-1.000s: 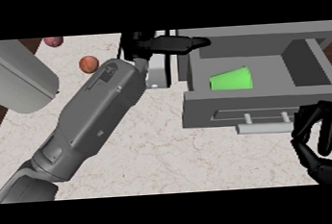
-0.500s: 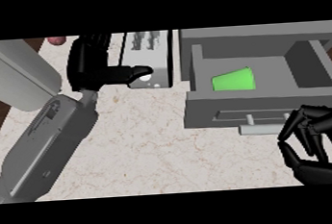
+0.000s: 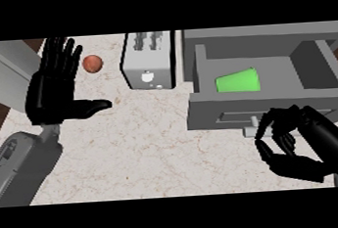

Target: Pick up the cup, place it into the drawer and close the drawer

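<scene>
We see the green cup [image 3: 238, 81] lying inside the open drawer [image 3: 265, 102]; the right hand [image 3: 302, 143], fingers curled, seems to touch the drawer's front.

The pale marbled counter [image 3: 152, 151] carries a grey toaster [image 3: 149, 60] at its far edge, with a brown egg [image 3: 91, 64] just left of it.

Even, bright light falls across the pale counter [image 3: 145, 151], with only faint shadows and no glare.
</scene>
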`<state>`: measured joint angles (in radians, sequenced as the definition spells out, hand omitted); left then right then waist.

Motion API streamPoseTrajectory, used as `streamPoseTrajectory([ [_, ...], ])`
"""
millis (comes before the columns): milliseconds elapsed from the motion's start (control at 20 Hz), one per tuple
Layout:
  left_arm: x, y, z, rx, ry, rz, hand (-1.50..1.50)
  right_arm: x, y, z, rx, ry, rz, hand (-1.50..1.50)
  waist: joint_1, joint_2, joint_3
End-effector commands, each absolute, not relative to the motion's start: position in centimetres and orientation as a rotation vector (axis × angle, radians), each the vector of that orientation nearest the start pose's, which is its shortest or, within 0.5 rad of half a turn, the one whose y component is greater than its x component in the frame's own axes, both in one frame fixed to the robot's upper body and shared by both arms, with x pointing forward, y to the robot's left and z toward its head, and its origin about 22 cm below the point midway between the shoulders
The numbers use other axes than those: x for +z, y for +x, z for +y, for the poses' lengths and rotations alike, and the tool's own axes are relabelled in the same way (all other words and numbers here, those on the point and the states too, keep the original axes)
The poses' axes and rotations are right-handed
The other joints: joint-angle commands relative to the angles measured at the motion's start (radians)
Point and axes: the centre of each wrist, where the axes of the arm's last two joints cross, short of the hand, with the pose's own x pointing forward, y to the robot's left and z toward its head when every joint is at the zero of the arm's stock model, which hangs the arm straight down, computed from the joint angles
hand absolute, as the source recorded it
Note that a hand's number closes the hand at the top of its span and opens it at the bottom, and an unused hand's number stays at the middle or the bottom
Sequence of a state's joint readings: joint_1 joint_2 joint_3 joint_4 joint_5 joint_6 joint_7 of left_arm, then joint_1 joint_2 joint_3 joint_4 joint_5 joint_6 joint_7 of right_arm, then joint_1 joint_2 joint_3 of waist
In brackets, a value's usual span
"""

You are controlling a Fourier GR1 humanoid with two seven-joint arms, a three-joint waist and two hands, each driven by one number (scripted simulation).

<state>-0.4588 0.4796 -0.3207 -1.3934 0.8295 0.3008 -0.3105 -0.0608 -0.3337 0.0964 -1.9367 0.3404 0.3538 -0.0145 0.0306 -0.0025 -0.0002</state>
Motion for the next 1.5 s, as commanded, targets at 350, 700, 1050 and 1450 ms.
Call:
streamPoseTrajectory([
  [350,5.3,28.8,30.7,0.209,-0.259,-1.881,-1.5,5.0,29.2,-23.9,1.18,-0.407,-1.687,-1.5,-0.019,0.006,0.0],
  [700,5.9,27.3,31.6,0.174,-0.265,-1.872,-1.5,0.3,32.2,-20.1,1.285,-0.478,-1.563,-1.5,-0.011,0.005,0.001],
  [1050,5.0,27.9,34.4,0.199,-0.258,-1.891,-1.5,-0.7,36.7,-22.1,1.251,-0.422,-1.541,-1.5,-0.016,0.008,0.001],
  [1450,3.0,25.7,35.6,0.186,-0.296,-1.876,-1.5,0.2,40.7,-22.9,1.183,-0.362,-1.529,-1.5,0.005,0.016,0.001],
])
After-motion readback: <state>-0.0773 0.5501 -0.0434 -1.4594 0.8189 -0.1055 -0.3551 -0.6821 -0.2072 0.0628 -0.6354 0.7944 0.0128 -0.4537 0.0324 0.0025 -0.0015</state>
